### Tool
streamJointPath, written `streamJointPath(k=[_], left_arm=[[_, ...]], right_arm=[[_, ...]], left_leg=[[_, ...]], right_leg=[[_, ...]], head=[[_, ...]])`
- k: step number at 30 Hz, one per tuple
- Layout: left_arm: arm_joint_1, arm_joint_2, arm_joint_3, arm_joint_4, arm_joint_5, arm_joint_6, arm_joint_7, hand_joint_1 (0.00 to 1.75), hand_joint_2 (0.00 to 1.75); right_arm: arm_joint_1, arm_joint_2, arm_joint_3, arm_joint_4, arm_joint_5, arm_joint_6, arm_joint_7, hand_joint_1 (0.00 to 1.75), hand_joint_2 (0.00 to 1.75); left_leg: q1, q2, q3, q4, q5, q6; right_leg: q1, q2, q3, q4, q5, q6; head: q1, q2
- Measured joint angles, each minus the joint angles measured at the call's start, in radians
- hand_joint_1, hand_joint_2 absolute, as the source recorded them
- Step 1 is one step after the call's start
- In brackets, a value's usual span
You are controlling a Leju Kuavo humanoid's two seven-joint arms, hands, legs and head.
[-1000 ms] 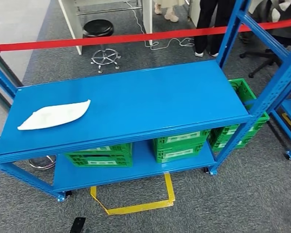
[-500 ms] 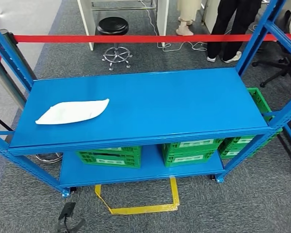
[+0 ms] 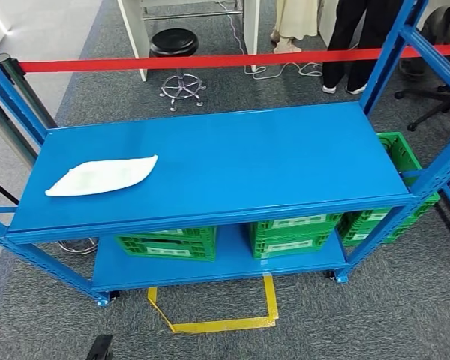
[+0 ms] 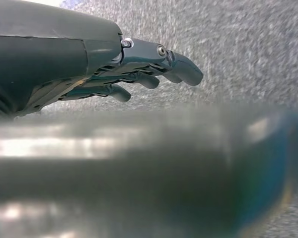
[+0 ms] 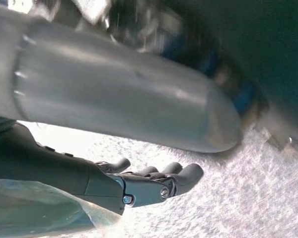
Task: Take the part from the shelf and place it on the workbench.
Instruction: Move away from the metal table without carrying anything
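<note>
The blue shelf (image 3: 223, 161) is taking up most of the head view, and the part (image 3: 101, 176), a flat white leaf-shaped piece, is lying on its top deck toward the left end, well apart from anything else. Green crates (image 3: 169, 241) are sitting on the lower deck, yellow tape (image 3: 223, 322) is marking a box on the carpet in front, and a red barrier (image 3: 200, 60) is running behind, with a stool (image 3: 175, 45) and a person's legs (image 3: 355, 34) beyond it. The step in hand looks like the approach: neither arm is raised. To do it well, the robot should be squaring up opposite the left end, so the part is lying within easy reach, then coming down flat with fingers spread, since a thin piece will likely need sliding to the edge or pinching along its rim. The wrist views are adding what the head view lacks: the left hand (image 4: 140, 69) is hanging over carpet with fingers extended and apart, holding nothing, and the right hand (image 5: 147, 183) is likewise loose and empty.
</note>
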Motion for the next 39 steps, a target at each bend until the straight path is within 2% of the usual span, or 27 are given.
streamJointPath(k=[1, 3, 6, 7, 8, 10, 11, 12, 13, 14, 16, 17, 18, 21, 25, 29, 32, 39], left_arm=[[0.013, 0.002, -0.017, 0.001, 0.018, -0.004, -0.003, 0.00, 0.00], [0.035, 0.005, -0.054, 0.002, 0.056, -0.011, -0.009, 0.00, 0.00], [0.065, 0.012, -0.108, 0.002, 0.113, -0.022, -0.020, 0.00, 0.00], [0.072, 0.014, -0.127, 0.001, 0.132, -0.026, -0.023, 0.00, 0.00], [0.077, 0.017, -0.147, -0.001, 0.153, -0.030, -0.027, 0.00, 0.00], [0.079, 0.023, -0.184, -0.010, 0.191, -0.038, -0.035, 0.00, 0.00], [0.080, 0.025, -0.202, -0.018, 0.210, -0.042, -0.038, 0.00, 0.00], [0.080, 0.027, -0.220, -0.027, 0.227, -0.046, -0.041, 0.00, 0.00], [0.079, 0.029, -0.237, -0.040, 0.245, -0.050, -0.044, 0.00, 0.00], [0.077, 0.030, -0.254, -0.053, 0.261, -0.053, -0.047, 0.00, 0.00], [0.072, 0.033, -0.284, -0.078, 0.288, -0.058, -0.054, 0.00, 0.00], [0.069, 0.037, -0.295, -0.089, 0.300, -0.060, -0.056, 0.00, 0.00], [0.067, 0.040, -0.306, -0.098, 0.312, -0.063, -0.058, 0.00, 0.00], [0.077, 0.051, -0.356, -0.119, 0.368, -0.075, -0.067, 0.00, 0.00], [0.125, 0.057, -0.437, -0.124, 0.454, -0.092, -0.079, 0.00, 0.00], [0.171, 0.064, -0.505, -0.124, 0.528, -0.108, -0.094, 0.00, 0.00], [0.207, 0.068, -0.558, -0.124, 0.590, -0.121, -0.104, 0.00, 0.00], [0.245, 0.076, -0.621, -0.124, 0.658, -0.135, -0.114, 0.00, 0.00]], right_arm=[[0.000, -0.003, 0.006, -0.011, -0.022, -0.001, -0.004, 0.00, 0.00], [-0.001, -0.012, 0.016, -0.031, -0.067, -0.003, -0.011, 0.00, 0.00], [0.002, -0.023, 0.033, -0.051, -0.137, -0.003, -0.022, 0.00, 0.00], [0.006, -0.027, 0.039, -0.055, -0.161, -0.003, -0.026, 0.00, 0.00], [0.012, -0.031, 0.045, -0.057, -0.185, -0.003, -0.030, 0.00, 0.00], [0.031, -0.039, 0.057, -0.059, -0.233, -0.003, -0.037, 0.00, 0.00], [0.044, -0.042, 0.063, -0.058, -0.256, -0.003, -0.041, 0.00, 0.44], [0.058, -0.045, 0.068, -0.056, -0.279, -0.003, -0.044, 0.00, 0.87], [0.072, -0.049, 0.074, -0.052, -0.300, -0.004, -0.047, 0.00, 1.31], [0.086, -0.051, 0.079, -0.047, -0.320, -0.004, -0.050, 0.00, 1.75], [0.108, -0.058, 0.087, -0.036, -0.354, -0.006, -0.055, 0.00, 1.75], [0.115, -0.060, 0.090, -0.031, -0.366, -0.006, -0.057, 0.00, 1.75], [0.122, -0.063, 0.094, -0.026, -0.380, -0.006, -0.060, 0.00, 1.75], [0.142, -0.070, 0.113, -0.020, -0.448, -0.007, -0.072, 0.00, 1.75], [0.147, -0.080, 0.139, -0.034, -0.554, -0.008, -0.090, 0.00, 1.75], [0.143, -0.093, 0.161, -0.061, -0.644, -0.011, -0.105, 0.00, 0.00], [0.142, -0.104, 0.178, -0.084, -0.720, -0.012, -0.117, 0.00, 0.00], [0.138, -0.114, 0.199, -0.114, -0.803, -0.014, -0.131, 0.00, 0.00]], left_leg=[[-0.002, 0.001, 0.028, -0.061, 0.026, 0.003], [-0.005, 0.002, 0.062, -0.139, 0.040, 0.011], [-0.006, 0.001, 0.070, -0.154, 0.032, 0.026], [-0.004, 0.001, 0.073, -0.158, 0.032, 0.033], [-0.002, 0.001, 0.075, -0.162, 0.032, 0.039], [-0.002, 0.001, 0.077, -0.164, 0.031, 0.049], [-0.004, 0.001, 0.077, -0.164, 0.029, 0.052], [-0.005, 0.001, 0.078, -0.164, 0.028, 0.053], [-0.006, 0.000, 0.079, -0.163, 0.027, 0.054], [-0.006, -0.001, 0.082, -0.163, 0.026, 0.053], [-0.006, -0.003, 0.087, -0.162, 0.021, 0.047], [-0.010, -0.003, 0.088, -0.158, 0.016, 0.044], [-0.013, -0.002, 0.087, -0.155, 0.013, 0.046], [-0.020, -0.001, 0.088, -0.154, 0.013, 0.054], [-0.019, -0.001, 0.097, -0.162, 0.014, 0.050], [-0.016, -0.002, 0.099, -0.165, 0.013, 0.038], [-0.015, -0.002, 0.101, -0.166, 0.011, 0.029], [-0.016, -0.002, 0.101, -0.166, 0.010, 0.028]], right_leg=[[0.002, 0.000, 0.001, 0.000, -0.004, 0.005], [0.005, -0.001, 0.002, 0.001, -0.008, 0.017], [0.006, -0.003, 0.001, -0.004, -0.013, 0.035], [0.005, -0.002, -0.003, 0.006, -0.023, 0.040], [0.005, 0.000, -0.015, 0.035, -0.044, 0.043], [0.005, 0.006, -0.073, 0.151, -0.106, 0.045], [0.005, 0.007, -0.108, 0.216, -0.131, 0.046], [0.005, 0.008, -0.133, 0.258, -0.140, 0.046], [0.005, 0.008, -0.143, 0.268, -0.130, 0.046], [0.005, 0.008, -0.134, 0.240, -0.101, 0.045], [0.005, 0.008, -0.082, 0.115, -0.029, 0.041], [0.004, 0.009, -0.056, 0.059, -0.003, 0.040], [0.003, 0.010, -0.038, 0.023, 0.011, 0.039], [0.003, 0.010, -0.026, 0.006, 0.013, 0.035], [0.006, 0.010, -0.022, 0.006, 0.008, 0.027], [0.009, 0.007, -0.020, 0.007, 0.005, 0.021], [0.010, 0.008, -0.018, 0.007, 0.004, 0.020], [0.008, 0.007, -0.017, 0.006, 0.004, 0.020]], head=[[0.000, 0.000], [0.001, 0.000], [0.002, 0.000], [0.003, 0.000], [0.005, 0.000], [0.009, 0.000], [0.010, 0.000], [0.010, 0.000], [0.010, 0.000], [0.010, 0.000], [0.010, 0.000], [0.011, 0.000], [0.010, 0.000], [0.006, 0.000], [0.005, 0.000], [0.006, 0.000], [0.006, 0.000], [0.006, 0.000]])
